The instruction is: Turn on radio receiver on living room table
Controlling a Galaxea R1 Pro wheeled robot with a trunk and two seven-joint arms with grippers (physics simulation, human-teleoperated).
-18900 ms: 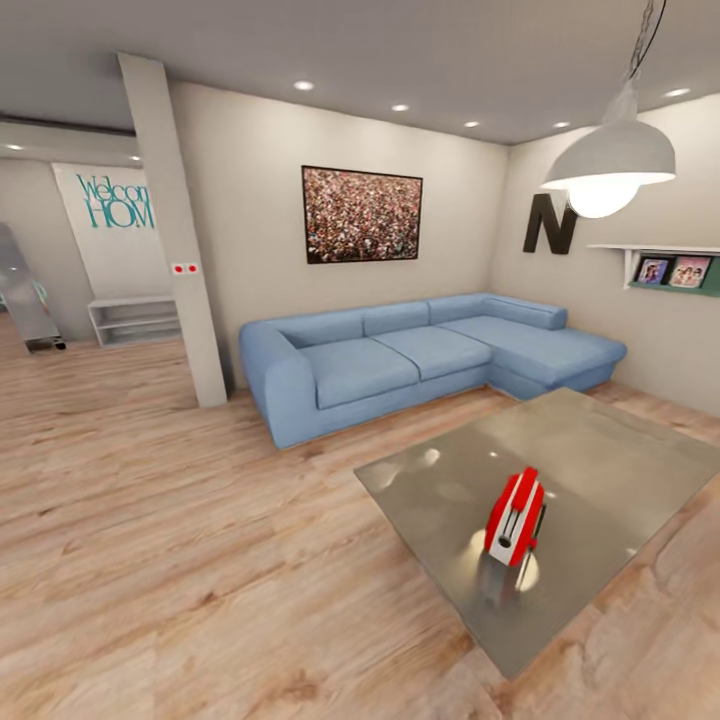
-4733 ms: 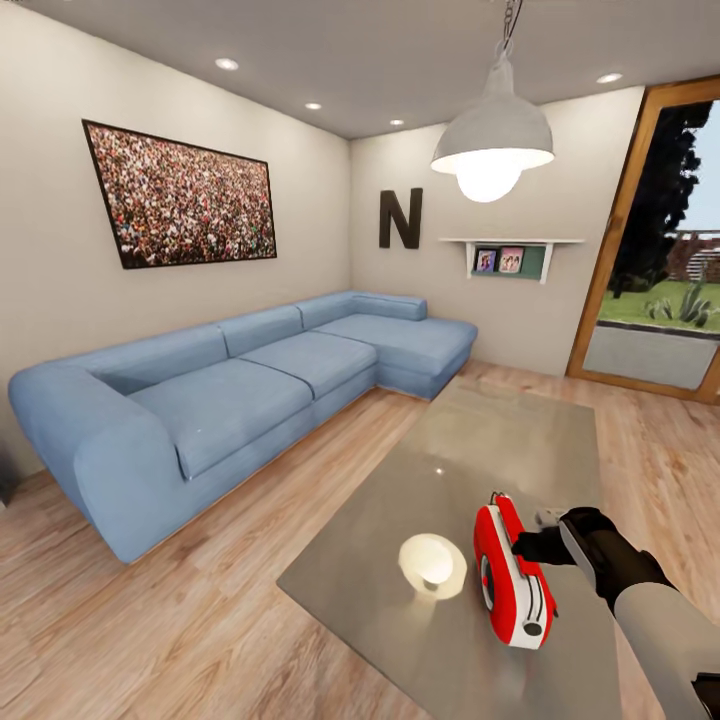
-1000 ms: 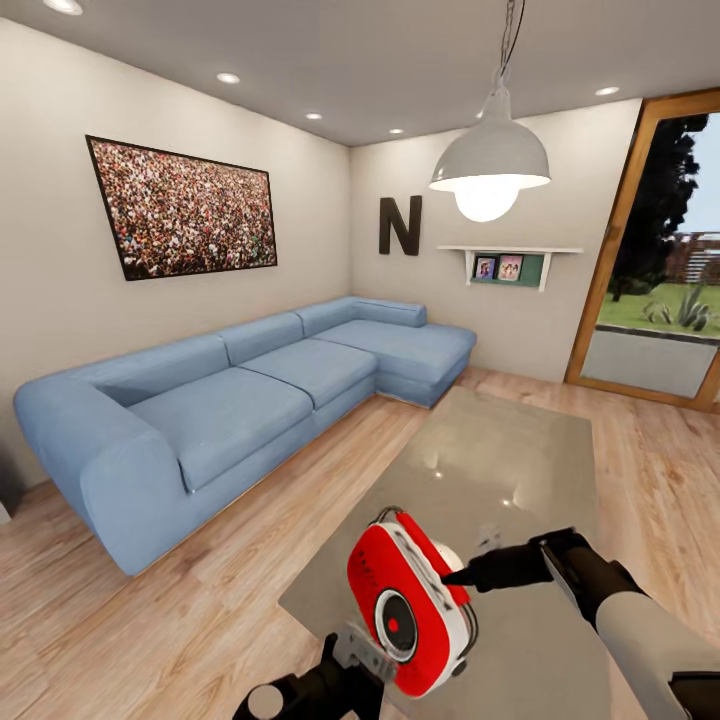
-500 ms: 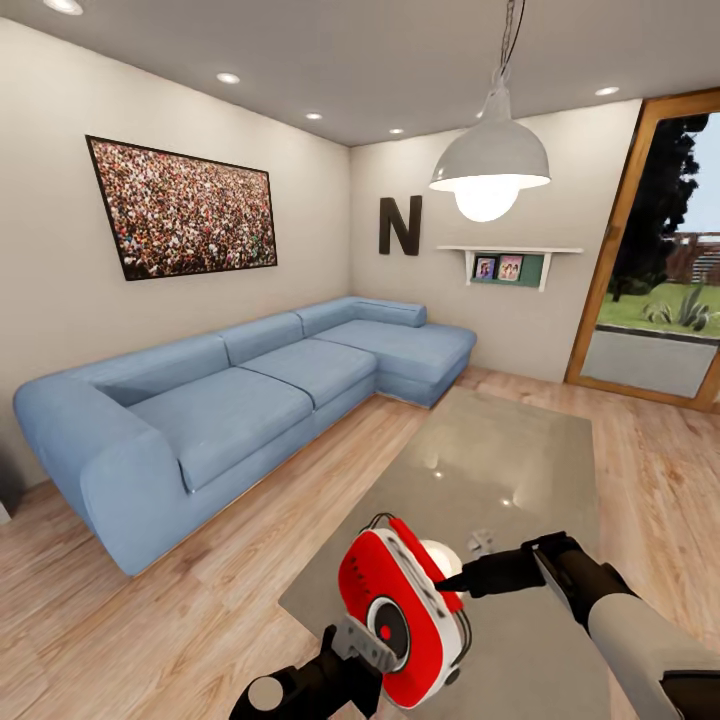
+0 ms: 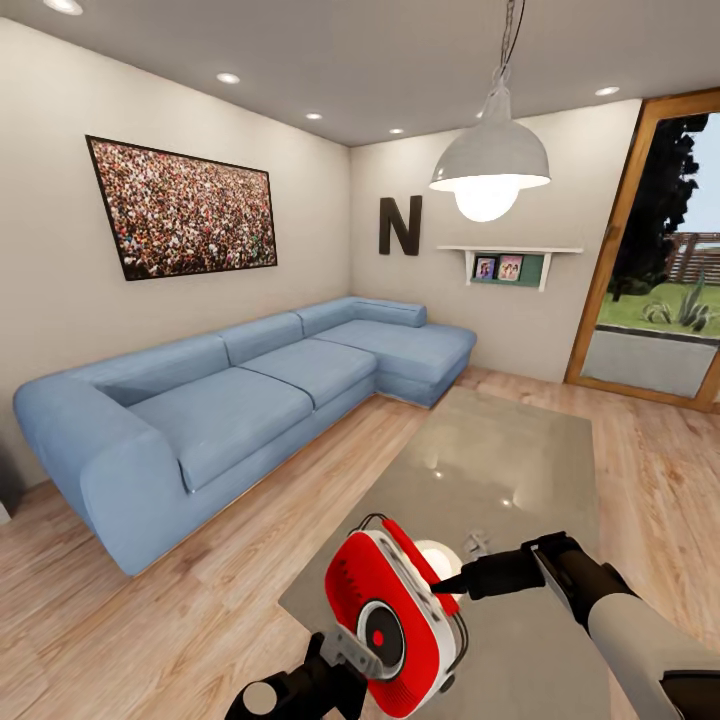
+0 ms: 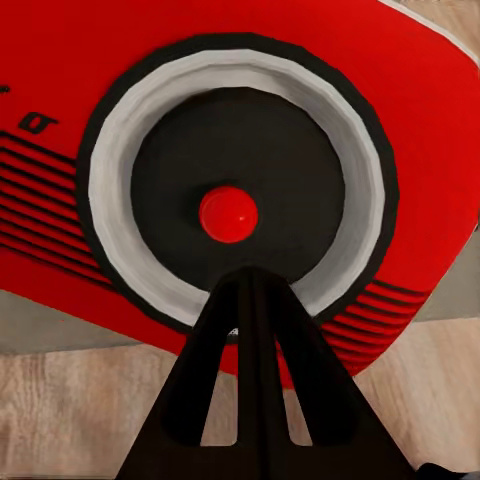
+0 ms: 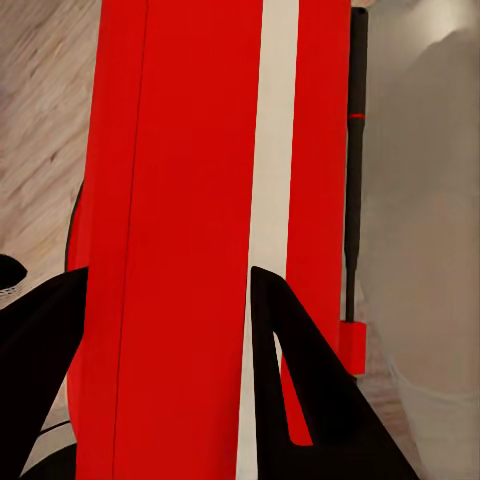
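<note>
My left gripper, fingers together, pointed at the dial of the radio receiver. My right gripper clamped its rigid, light-looking body by the edges, above the table.

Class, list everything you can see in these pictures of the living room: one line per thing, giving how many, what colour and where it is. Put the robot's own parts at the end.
Radio receiver: one, red with white edge band, held above the table's near end.
Table: one, glossy grey, middle of the floor.
Sofa: one, blue, L-shaped, along the walls.
Crowd picture: one, dark-framed, on the wall above the sofa.
Letter N: one, black, far wall.
Pendant lamp: one, white, hanging above the table.
Shelf: one, white, far wall, holding two small photos.
Glass door: one, wood-framed, at right.
Right claw: one, black, shut on the radio receiver.
Left claw: one, black, fingers together at the radio's dial.
</note>
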